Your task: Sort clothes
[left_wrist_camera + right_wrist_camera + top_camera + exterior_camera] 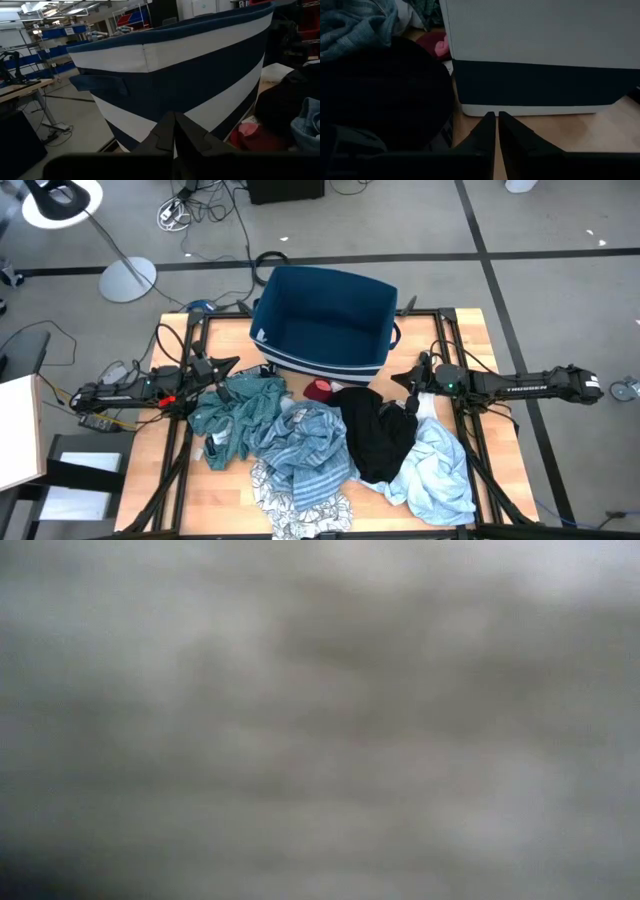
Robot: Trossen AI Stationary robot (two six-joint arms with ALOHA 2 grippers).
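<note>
A pile of clothes lies on the wooden table in front of the dark blue, white-striped bin (325,320): a teal garment (240,408), a blue-striped one (305,448), a black one (378,430), a pale blue one (435,470), a grey-white leaf print (300,510) and a small red one (320,390) by the bin's foot. My left gripper (232,365) is shut and empty at the pile's far left, pointing at the bin (200,75). My right gripper (400,377) is shut and empty at the pile's far right, above the black garment (380,90), facing the bin (545,60).
The bin stands at the table's far edge, open and with nothing showing inside. The clothes cover the table's middle and near part. Bare wood shows at the left (160,480) and right (500,470). The low view is covered by a blurred grey surface. A lamp stand (128,278) is beyond the table.
</note>
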